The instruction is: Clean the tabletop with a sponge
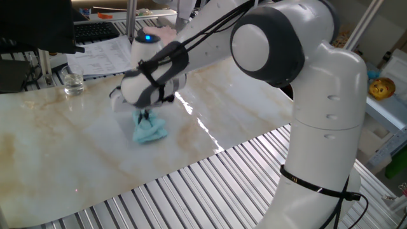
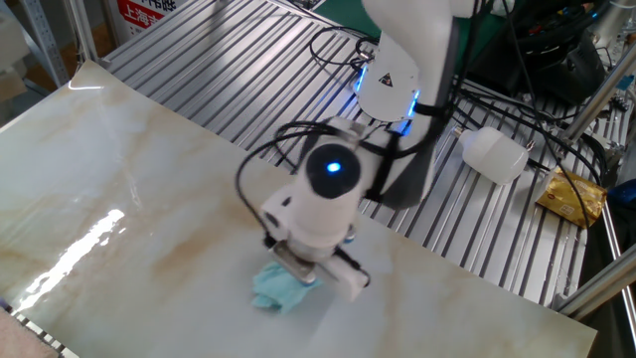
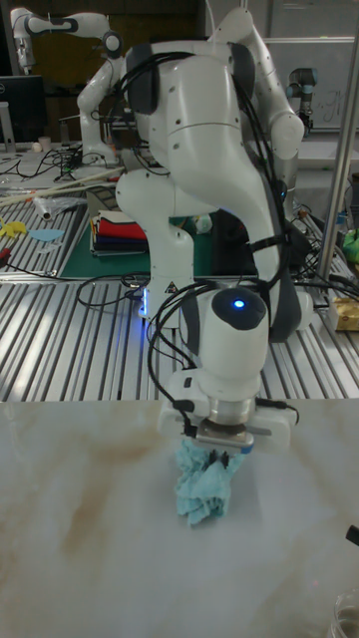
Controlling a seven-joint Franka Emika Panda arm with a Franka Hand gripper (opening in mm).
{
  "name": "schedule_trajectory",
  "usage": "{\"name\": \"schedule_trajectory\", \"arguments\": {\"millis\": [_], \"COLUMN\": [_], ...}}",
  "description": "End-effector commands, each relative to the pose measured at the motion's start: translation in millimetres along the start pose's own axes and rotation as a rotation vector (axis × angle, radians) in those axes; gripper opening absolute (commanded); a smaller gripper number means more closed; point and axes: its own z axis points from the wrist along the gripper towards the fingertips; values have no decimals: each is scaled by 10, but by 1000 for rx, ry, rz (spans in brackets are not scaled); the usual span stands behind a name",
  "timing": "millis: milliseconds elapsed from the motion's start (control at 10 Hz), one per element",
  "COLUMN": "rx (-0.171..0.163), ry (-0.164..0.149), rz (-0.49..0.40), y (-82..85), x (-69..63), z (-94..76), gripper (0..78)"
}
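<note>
Tabletop (glossy, brown-streaked) beside grey slats.

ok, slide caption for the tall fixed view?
Tool presses crumpled light-blue sponge cloth onto glossy cream marble-look tabletop.

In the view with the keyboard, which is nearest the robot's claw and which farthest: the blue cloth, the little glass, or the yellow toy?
1. Crumpled light-blue cloth, directly under the gripper.
2. Small clear glass, back at the marble sheet's far edge.
3. Yellow toy, far off beyond the robot's base.
</note>
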Motion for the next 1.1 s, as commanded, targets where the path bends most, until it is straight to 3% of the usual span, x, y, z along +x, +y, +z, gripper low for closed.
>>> {"name": "schedule_trajectory", "arguments": {"millis": [100,400,700,900,1100], "rx": [19,53,81,62,40], "ry": [-24,-39,-34,-16,-18], "rz": [-37,-69,-123,-179,-187], "y": [-329,-483,-739,-1112,-1355], "x": [-503,-654,-797,-904,-915], "z": [-36,-15,-116,-289,-469], "gripper": [13,13,13,13,13]}}
